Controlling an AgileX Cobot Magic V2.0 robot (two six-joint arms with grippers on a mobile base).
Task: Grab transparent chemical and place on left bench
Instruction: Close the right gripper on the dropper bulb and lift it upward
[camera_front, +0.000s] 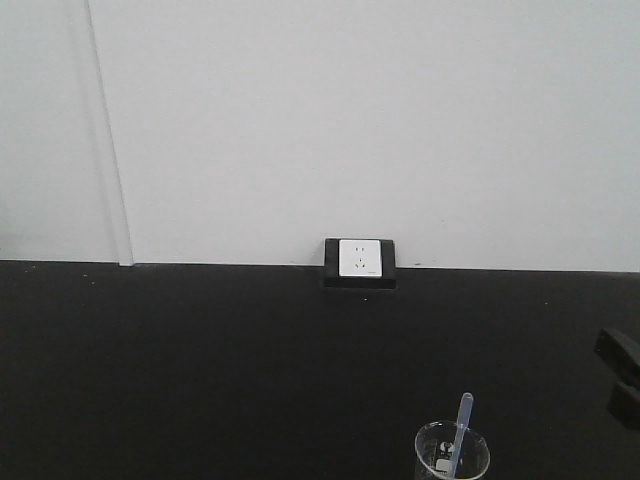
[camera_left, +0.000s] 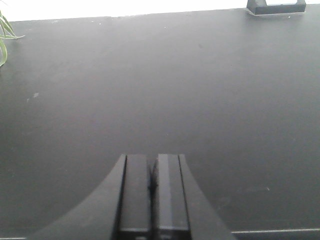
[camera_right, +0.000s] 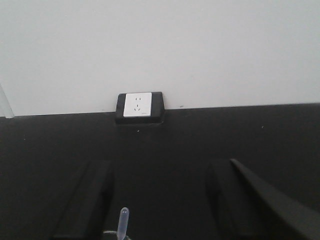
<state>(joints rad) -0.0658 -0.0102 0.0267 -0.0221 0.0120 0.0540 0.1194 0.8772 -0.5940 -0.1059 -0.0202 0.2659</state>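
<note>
The transparent chemical (camera_front: 462, 428) is a thin bluish-white stick with a rounded tip. It stands tilted in a clear glass beaker (camera_front: 451, 458) at the bottom edge of the front view. Its tip (camera_right: 123, 218) shows in the right wrist view, low between the fingers and close to the left finger (camera_right: 97, 192). My right gripper (camera_right: 161, 166) is open with nothing gripped; it also shows as dark fingers at the right edge (camera_front: 622, 378). My left gripper (camera_left: 152, 159) is shut on nothing above a matte black bench top (camera_left: 160, 90). I cannot tell whether this top is the left bench.
A white wall socket in a black housing (camera_front: 360, 258) sits where the black top meets the white wall. Green plant leaves (camera_left: 4, 35) poke in at the far left of the left wrist view. The bench's front edge (camera_left: 280, 231) runs near the left gripper.
</note>
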